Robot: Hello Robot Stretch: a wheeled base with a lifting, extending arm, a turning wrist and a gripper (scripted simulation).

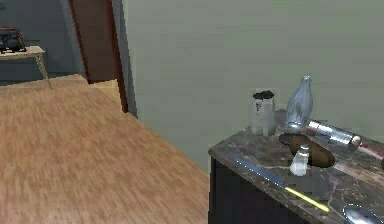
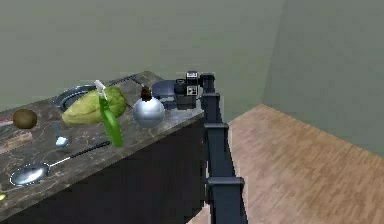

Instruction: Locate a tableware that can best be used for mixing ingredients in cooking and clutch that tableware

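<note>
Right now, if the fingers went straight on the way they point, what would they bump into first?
Probably the grey bowl-like shape just ahead, with the shiny kettle beside it; depth is hard to judge.

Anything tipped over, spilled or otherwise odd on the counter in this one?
A shiny silver roll with pinkish ends lies on its side on the counter, right of the upright glass bottle. No spill is visible around it.
</note>
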